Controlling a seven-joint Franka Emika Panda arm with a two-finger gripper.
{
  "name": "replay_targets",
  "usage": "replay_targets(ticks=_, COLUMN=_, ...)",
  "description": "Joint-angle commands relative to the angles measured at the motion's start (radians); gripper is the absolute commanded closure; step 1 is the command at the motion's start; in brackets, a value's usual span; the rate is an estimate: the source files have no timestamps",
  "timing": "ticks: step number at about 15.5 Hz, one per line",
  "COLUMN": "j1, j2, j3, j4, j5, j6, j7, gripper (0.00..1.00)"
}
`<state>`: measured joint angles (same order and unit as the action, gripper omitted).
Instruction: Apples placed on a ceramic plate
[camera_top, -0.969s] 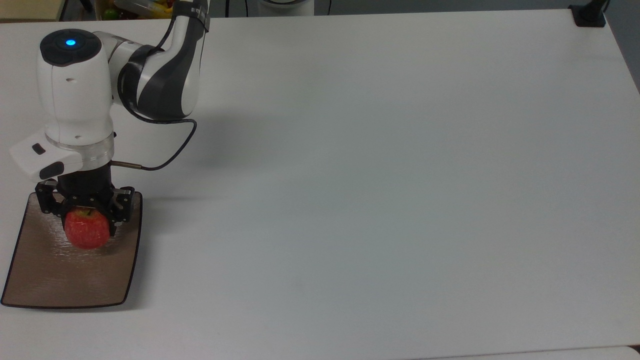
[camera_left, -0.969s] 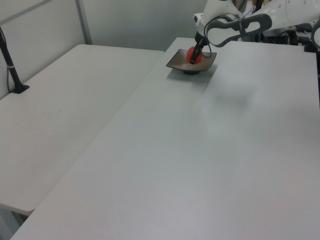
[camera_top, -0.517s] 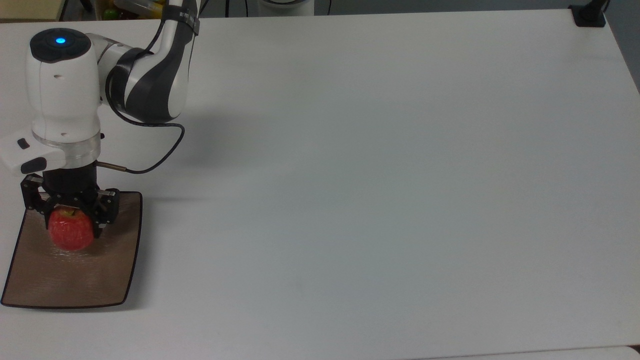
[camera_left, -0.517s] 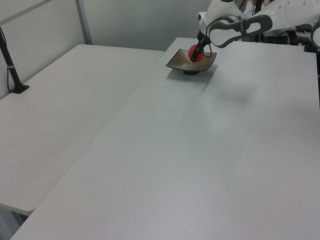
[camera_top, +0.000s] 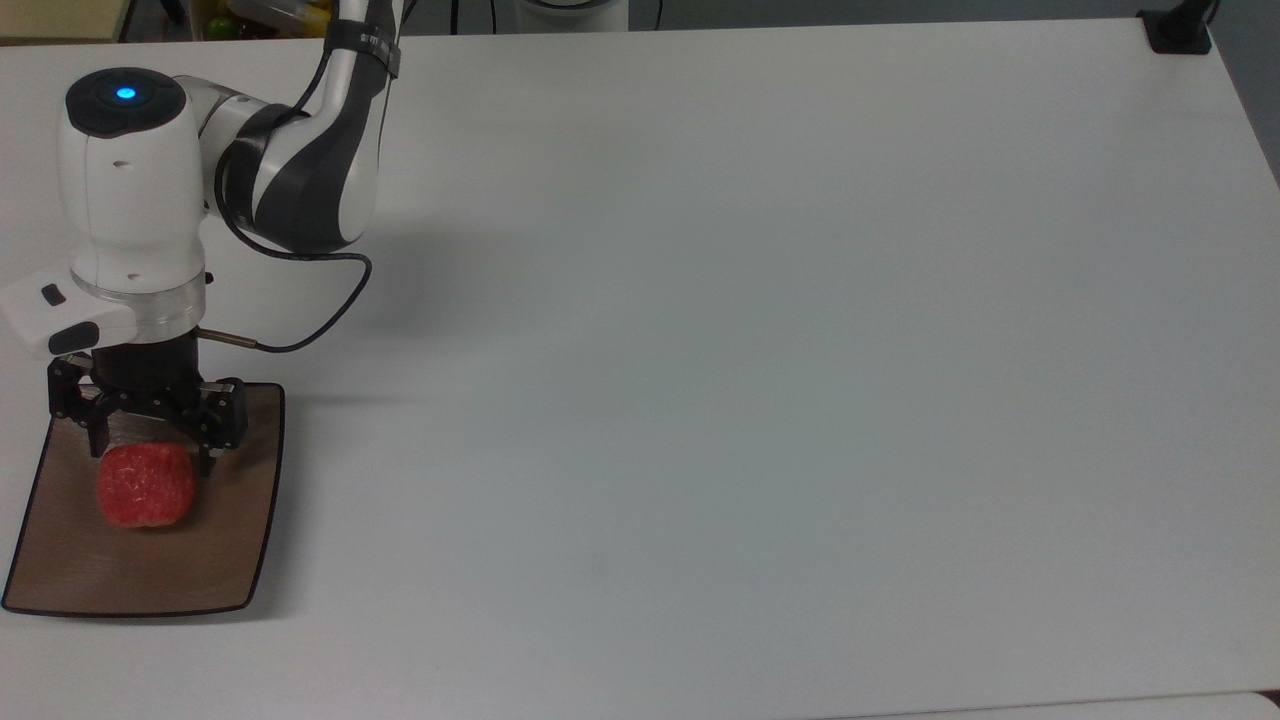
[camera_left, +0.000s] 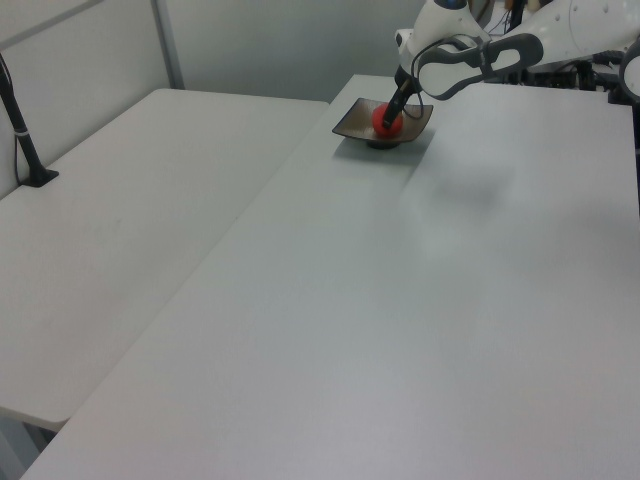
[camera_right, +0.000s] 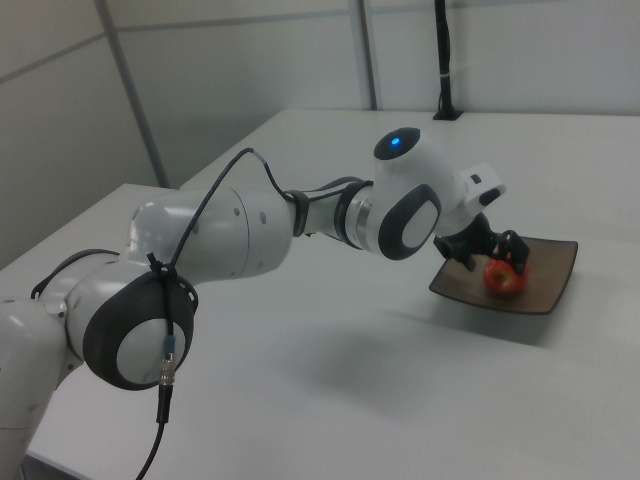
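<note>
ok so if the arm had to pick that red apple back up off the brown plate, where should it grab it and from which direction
Probably straight from above, fingers closing across the widest part of the apple. It is round and sits alone on the shallow ceramic plate, so its sides are free, while the plate's upturned edges would likely hinder a low sideways approach. The gripper is already over the plate, spread wider than the apple.

Glossy, finely rippled tan-brown ceramic plate (camera_top: 150, 560); smooth, faintly streaked red apple (camera_top: 145, 484); matt white counter (camera_top: 750, 350); shiny white plastic arm shell (camera_right: 230, 235).

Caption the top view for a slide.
Small red apple resting on glossy tan-brown square plate, open gripper above.
</note>
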<state>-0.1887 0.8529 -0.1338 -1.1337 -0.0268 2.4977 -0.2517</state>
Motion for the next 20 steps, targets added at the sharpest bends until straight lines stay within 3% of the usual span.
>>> replay_targets(ticks=1, j1=0.009, j2=-0.069, j3=-0.003, j4=-0.061, j5=0.018, j6=0.021, j7=0.014, gripper=0.00)
replay_targets(ticks=5, j1=0.020, j2=-0.260, j3=0.003, j4=-0.205, j5=0.019, j6=-0.052, j7=0.014, gripper=0.00)
replay_targets(ticks=8, j1=0.052, j2=-0.405, j3=0.010, j4=-0.251, j5=0.030, j6=-0.260, j7=0.029, gripper=0.00)
replay_targets(ticks=11, j1=0.086, j2=-0.561, j3=0.010, j4=-0.256, j5=0.042, j6=-0.579, j7=0.159, gripper=0.00)
replay_targets(ticks=16, j1=0.201, j2=-0.748, j3=0.010, j4=-0.274, j5=0.042, j6=-0.925, j7=0.296, gripper=0.00)
replay_targets(ticks=20, j1=0.317, j2=-0.863, j3=0.008, j4=-0.354, j5=0.044, j6=-1.037, j7=0.321, gripper=0.00)
